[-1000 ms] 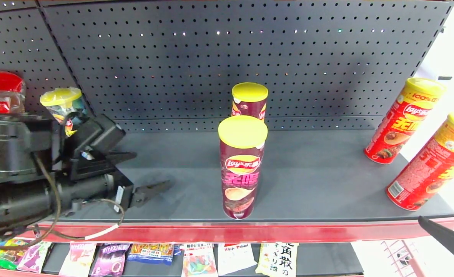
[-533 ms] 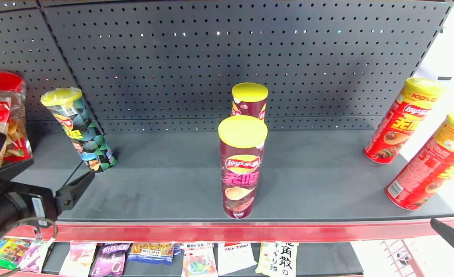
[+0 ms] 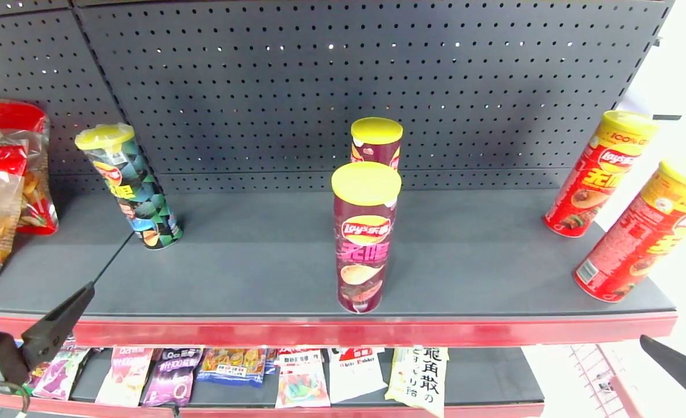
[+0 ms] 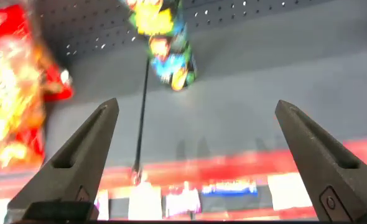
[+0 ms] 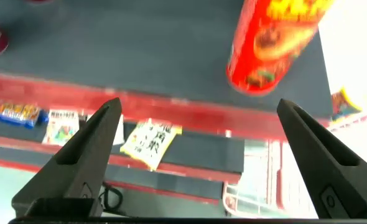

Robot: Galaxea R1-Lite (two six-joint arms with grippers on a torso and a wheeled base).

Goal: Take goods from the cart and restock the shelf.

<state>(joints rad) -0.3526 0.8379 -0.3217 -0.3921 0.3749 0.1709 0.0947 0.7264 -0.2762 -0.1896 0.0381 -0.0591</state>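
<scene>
Teal-patterned chip can (image 3: 130, 188): stood at the left of the shelf (image 3: 261, 261), near the snack bags (image 3: 6, 174). Judged light, stiff but dentable, slick-walled; best gripped round mid-body. Left gripper (image 4: 197, 104) and right gripper (image 5: 199, 104): fingers held apart, nothing carried.
</scene>
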